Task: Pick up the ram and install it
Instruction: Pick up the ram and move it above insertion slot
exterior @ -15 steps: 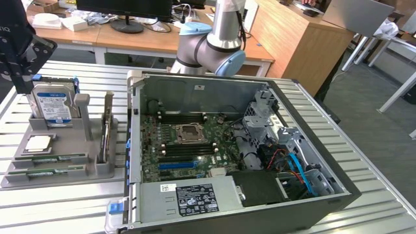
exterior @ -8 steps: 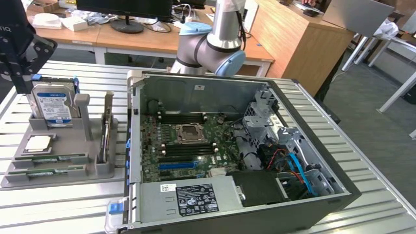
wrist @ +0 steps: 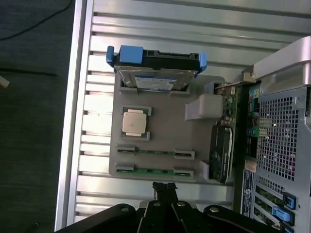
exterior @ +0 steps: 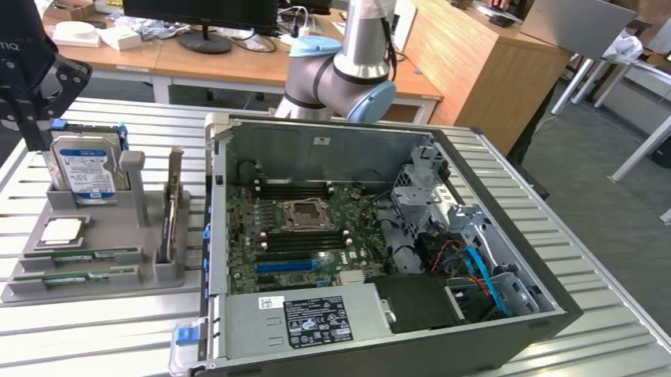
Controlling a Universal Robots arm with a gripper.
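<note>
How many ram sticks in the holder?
2. One ram lies beside the processor; the second ram lies parallel, along the holder's edge. None seems hidden there.

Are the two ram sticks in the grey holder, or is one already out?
Both are in. The first ram stick and the second ram stick lie parallel in their slots of the grey holder.

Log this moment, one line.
gripper: hovering by parts tray | jaws: shut, empty | ram: both sticks seated in tray, untouched | PC case: open
</note>
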